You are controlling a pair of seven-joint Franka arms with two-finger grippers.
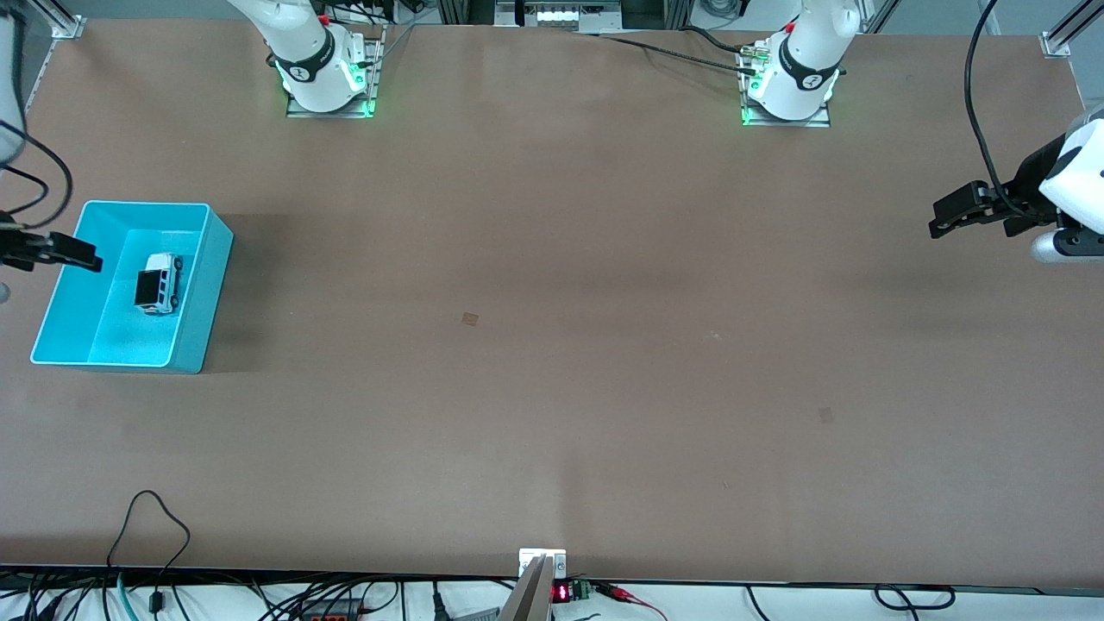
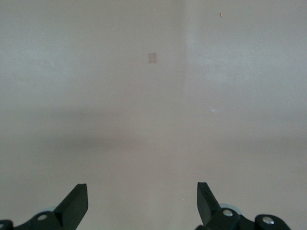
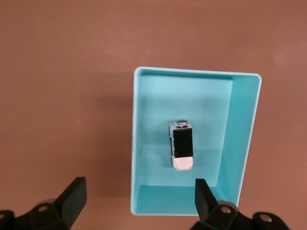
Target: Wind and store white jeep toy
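The jeep (image 1: 159, 283) sits upright in the middle of the bin (image 1: 200, 293) at the surface's right-arm end, so storing looks done. The right end effector (image 3: 139, 199) hangs spread over the bin's edge, holding nothing. The left end effector (image 2: 142, 203) waits, spread, over the bare left-arm half.

bin (image 1: 200, 293): on table (image 1: 552, 345), at right arm's end, about midway btwn base-side edge & front-cam edge
white jeep toy (image 1: 159, 282): in bin, on its floor, upright on wheels, apart from all walls
right gripper (image 1: 60, 251): in air over bin's rim nearest table's middle, fingers apart, nothing btwn
left gripper (image 1: 957, 214): in air over table's bare left-arm half, well apart from bin, fingers apart, nothing btwn
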